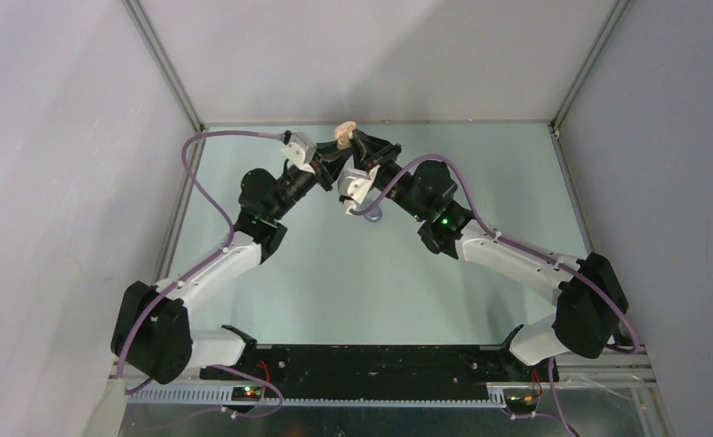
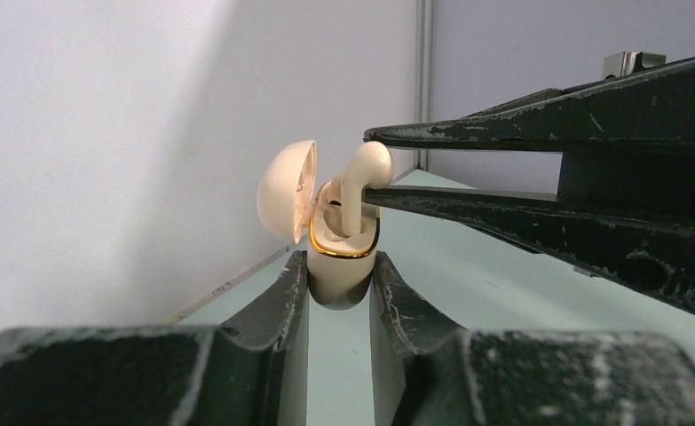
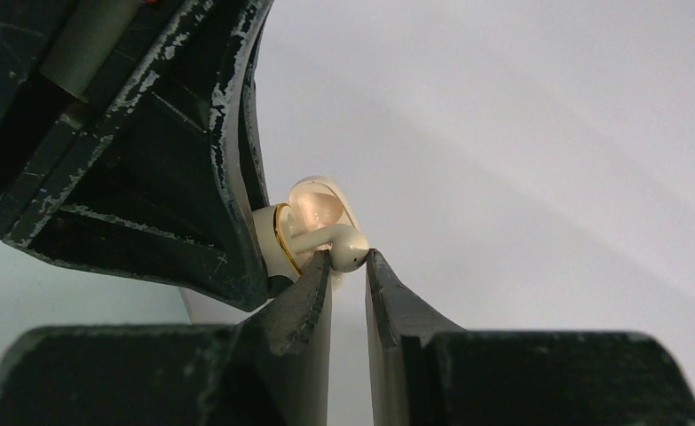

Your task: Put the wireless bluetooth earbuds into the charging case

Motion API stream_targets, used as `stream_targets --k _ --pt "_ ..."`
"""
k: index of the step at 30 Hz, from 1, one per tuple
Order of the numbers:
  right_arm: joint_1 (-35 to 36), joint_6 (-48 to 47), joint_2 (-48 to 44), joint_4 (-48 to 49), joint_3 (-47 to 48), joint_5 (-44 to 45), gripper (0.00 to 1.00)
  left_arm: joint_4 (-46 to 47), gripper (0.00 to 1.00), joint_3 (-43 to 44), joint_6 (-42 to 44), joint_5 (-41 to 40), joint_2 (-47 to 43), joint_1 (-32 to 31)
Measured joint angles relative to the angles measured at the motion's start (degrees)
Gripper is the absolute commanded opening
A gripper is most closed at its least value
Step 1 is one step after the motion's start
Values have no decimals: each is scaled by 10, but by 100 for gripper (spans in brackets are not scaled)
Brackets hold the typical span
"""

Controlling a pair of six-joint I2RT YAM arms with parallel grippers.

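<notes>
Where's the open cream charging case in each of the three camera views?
Top external: the cream case is top centre.
Left wrist: case centre, clamped in the left gripper, lid open leftward.
Right wrist: case centre-left, lid hollow showing.
Shared landmark: the cream earbud at its mouth, pinched by the right gripper.

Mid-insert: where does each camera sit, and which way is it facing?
Top external: above and behind the bases, looking down at the table; both arms show, meeting at the far edge.
Left wrist: looks along the left end effector at the open case it clamps; right end effector shows at right.
Right wrist: looks along its own fingers at the bud they pinch; left end effector fills upper left.
Shared: both wrist views show case and bud.
</notes>
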Motion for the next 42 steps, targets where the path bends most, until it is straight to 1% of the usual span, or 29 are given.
stream_targets --k 8,18,42 --pt "0 5 1 19 -1 -5 0 13 0 0 -8 5 0 2" --pt "0 -3 2 49 -1 -9 0 7 0 0 -7 6 0 2" --pt "5 -57 12 13 -1 -14 0 -3 0 0 1 14 0 2"
